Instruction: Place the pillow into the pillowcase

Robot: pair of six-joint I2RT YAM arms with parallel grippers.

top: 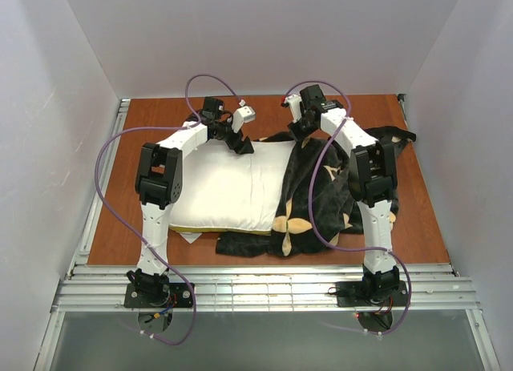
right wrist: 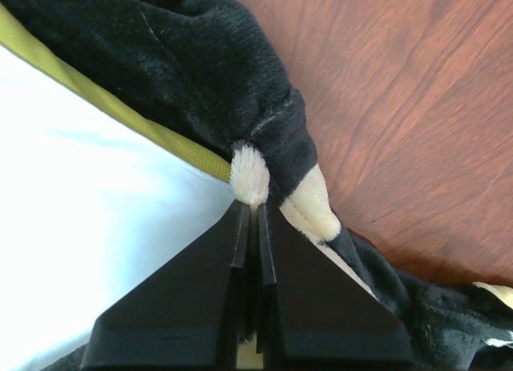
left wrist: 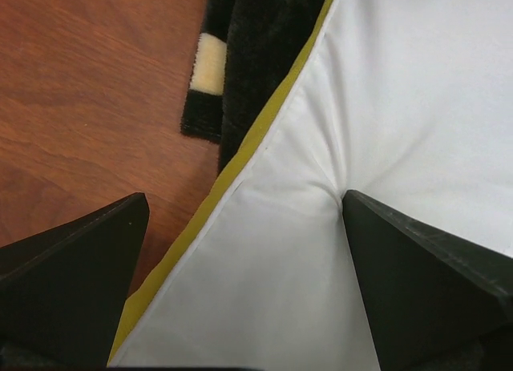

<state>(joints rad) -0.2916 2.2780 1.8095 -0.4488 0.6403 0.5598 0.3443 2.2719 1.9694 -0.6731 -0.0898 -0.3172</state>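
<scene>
The white pillow with a yellow band along its edge lies on the table, its right end inside the black flowered pillowcase. My left gripper is at the pillow's far edge, open, its jaws astride the pillow's yellow-banded edge; the right finger presses into the white fabric. My right gripper is at the pillowcase's far edge, shut on a pinch of its plush hem, beside the pillow's yellow band.
The table is brown wood, walled in by white panels on three sides. A strip of pillowcase lies under the pillow's far corner. Part of the pillowcase trails toward the right edge. Purple cables loop from both arms.
</scene>
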